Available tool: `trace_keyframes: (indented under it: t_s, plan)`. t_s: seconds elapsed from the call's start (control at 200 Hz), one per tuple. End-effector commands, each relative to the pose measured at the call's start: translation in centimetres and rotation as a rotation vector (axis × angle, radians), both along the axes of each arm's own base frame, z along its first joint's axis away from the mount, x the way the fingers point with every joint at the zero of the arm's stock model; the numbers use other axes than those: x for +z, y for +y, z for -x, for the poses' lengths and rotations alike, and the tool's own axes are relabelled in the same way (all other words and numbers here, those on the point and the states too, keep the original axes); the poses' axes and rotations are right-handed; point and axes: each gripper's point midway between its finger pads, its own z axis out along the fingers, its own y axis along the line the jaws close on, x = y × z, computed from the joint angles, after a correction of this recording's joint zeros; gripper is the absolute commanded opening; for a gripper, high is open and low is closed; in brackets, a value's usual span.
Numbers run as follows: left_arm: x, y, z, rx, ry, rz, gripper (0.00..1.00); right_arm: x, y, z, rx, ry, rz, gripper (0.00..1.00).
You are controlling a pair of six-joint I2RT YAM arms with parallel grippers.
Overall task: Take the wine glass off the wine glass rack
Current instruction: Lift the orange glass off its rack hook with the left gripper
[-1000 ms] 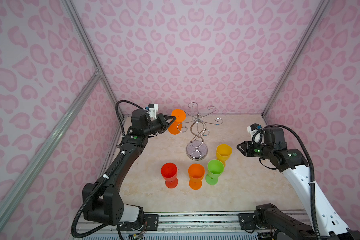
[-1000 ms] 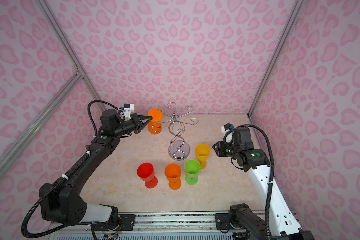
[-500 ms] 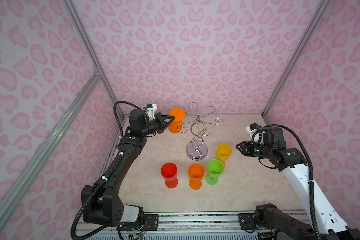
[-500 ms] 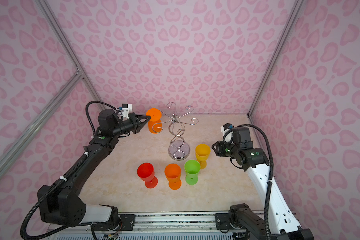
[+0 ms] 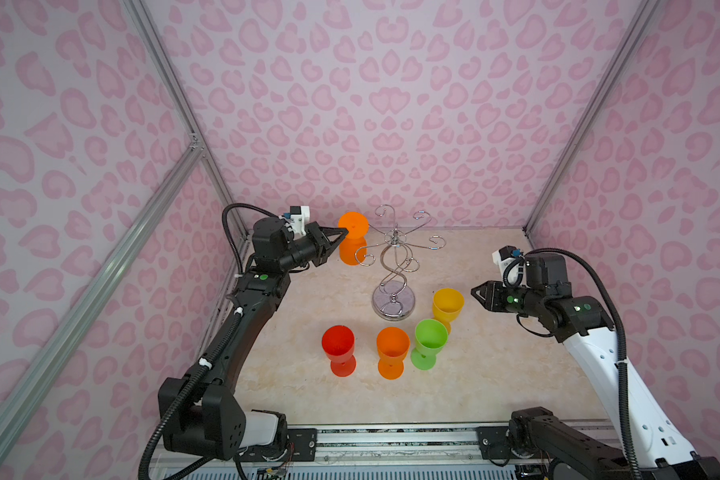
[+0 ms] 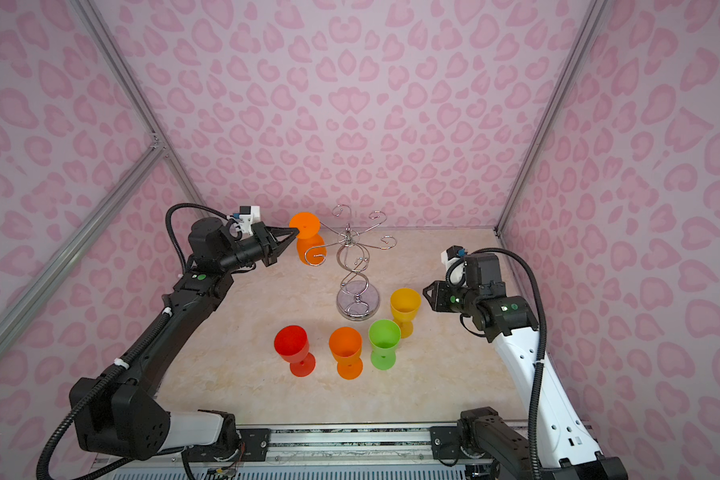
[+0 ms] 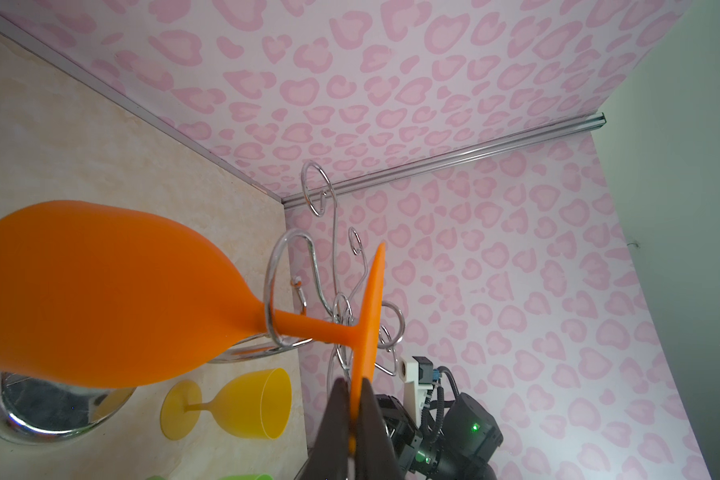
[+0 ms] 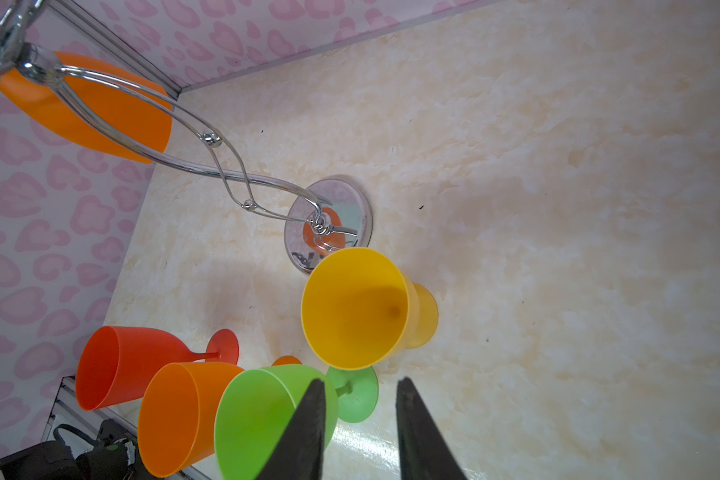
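Orange wine glass (image 5: 351, 249) hangs bowl-down, stem vertical, on the wine glass rack (image 5: 393, 300); the nearer left end effector (image 5: 343, 233) clamps its foot rim, rack hub beyond, exit likely backward.

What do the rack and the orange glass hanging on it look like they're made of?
The wine glass rack looks like chromed metal wire, mirror-bright; its base reflects nearby colours. The hanging orange glass is probably plastic: matte, opaque, no glassy sparkle.
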Motion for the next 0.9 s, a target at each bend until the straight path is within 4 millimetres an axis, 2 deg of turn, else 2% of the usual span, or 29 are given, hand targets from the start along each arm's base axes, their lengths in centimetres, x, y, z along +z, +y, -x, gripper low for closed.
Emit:
trace_keyframes:
  t_s: [0.0, 0.2, 0.25, 0.545, 0.69, 0.895]
  plan:
    - [1.4, 0.1, -0.1, -0.002, -0.049, 0.016, 0.03, 0.0, 0.0, 0.0, 0.002, -0.007, -0.003, 0.3]
    - [0.8, 0.1, -1.3, 0.002, -0.027, 0.015, 0.03, -0.2, -0.2, 0.2, -0.006, -0.006, -0.003, 0.3]
    - [1.4, 0.0, -1.5, -0.004, -0.056, 0.024, 0.03, -0.2, -0.3, 0.2, -0.008, -0.005, -0.003, 0.3]
    - [1.8, -0.5, -2.8, -0.014, -0.072, 0.031, 0.03, -0.3, -0.4, 0.1, -0.011, -0.004, -0.003, 0.3]
    - [1.5, -1.2, -3.2, -0.026, -0.064, 0.031, 0.03, -0.6, -0.5, -0.1, -0.013, 0.0, -0.007, 0.3]
    - [1.6, -2.9, -2.6, -0.068, -0.07, 0.034, 0.03, -0.8, -0.4, -0.3, -0.01, 0.007, -0.011, 0.3]
